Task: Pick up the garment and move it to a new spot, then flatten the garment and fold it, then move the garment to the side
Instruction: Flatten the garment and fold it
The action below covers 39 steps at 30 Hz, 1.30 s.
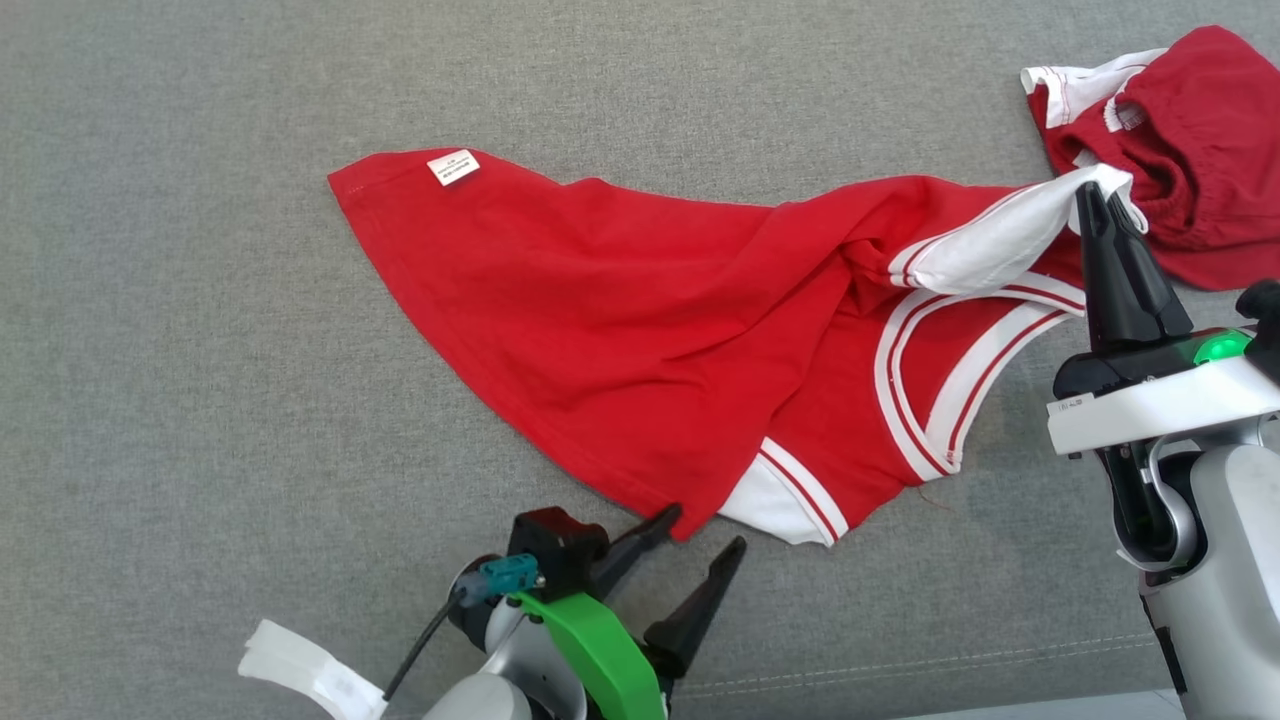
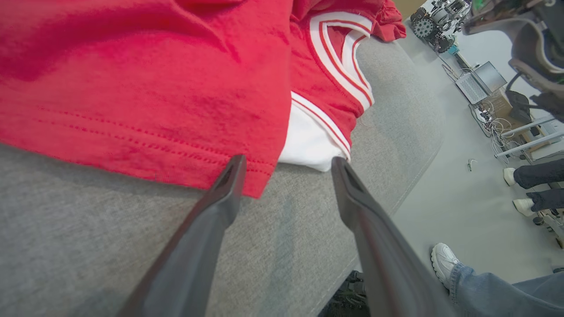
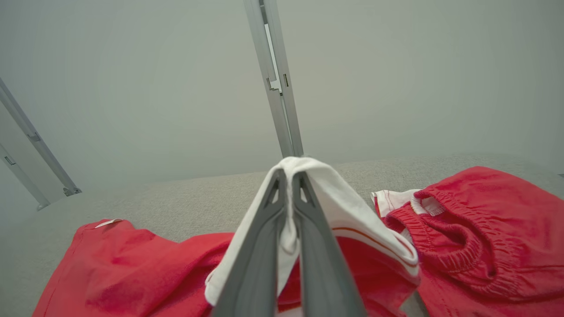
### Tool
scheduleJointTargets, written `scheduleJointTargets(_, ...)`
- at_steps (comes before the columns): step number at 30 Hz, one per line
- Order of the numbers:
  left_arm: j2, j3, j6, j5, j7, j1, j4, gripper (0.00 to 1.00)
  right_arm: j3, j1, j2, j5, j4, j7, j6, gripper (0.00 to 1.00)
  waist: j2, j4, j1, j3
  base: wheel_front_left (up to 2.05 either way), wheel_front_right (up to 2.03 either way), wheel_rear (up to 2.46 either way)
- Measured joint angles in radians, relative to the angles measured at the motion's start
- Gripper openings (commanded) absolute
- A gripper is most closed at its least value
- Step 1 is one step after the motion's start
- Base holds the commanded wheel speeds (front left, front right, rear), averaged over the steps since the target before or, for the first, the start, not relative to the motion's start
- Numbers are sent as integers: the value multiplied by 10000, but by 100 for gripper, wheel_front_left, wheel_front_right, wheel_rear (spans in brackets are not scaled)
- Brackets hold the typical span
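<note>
Stretching across the grey surface (image 1: pixel 200 400), there's the red shirt (image 1: pixel 620 300), right in the middle of the scene, pulled into a long crumpled wedge. Its hem corner points far left, and its striped collar and white sleeves are over to the right.

Far right, a bunched pair of red shorts (image 1: pixel 1200 170) lies against the shirt's right end.

Over to the right gripper (image 1: pixel 1100 200): the fingers are pressed together, gripping the shirt by one white sleeve (image 1: pixel 990 250). That sleeve is raised off the surface, and the wrist view shows the cloth pinched between the two fingers (image 3: pixel 260 251) and folded over their tips.

The left gripper (image 1: pixel 705 528) sits at the near edge with its fingers spread wide and the shirt's near hem corner between them. One tip is right at the red hem, the other just beside the near white sleeve. I can't tell whether either touches the cloth.

Smallest of all is a white label (image 1: pixel 453 167) on the hem, far left.
</note>
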Motion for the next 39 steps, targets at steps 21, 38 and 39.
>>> scheduleJointTargets(21, 8, -46, 257, 259, -238, -12, 244, 100, -197, -36, 88, -184, -19, -27, 79, 0, 0, -7, 0, 34, 0, 0, 0)
scheduleJointTargets(38, 13, 1442, 581, 928, -2591, -1120, -596, 0, -594, -64, 272, -282, -265, -27, 171, 0, 0, -24, 0, -315, 0, 0, 0)
scheduleJointTargets(39, 63, 1705, 640, 932, -2606, -1258, -759, 0, -633, -81, 247, -282, -326, -29, 173, 0, 0, -13, 0, -370, 0, 0, 0)
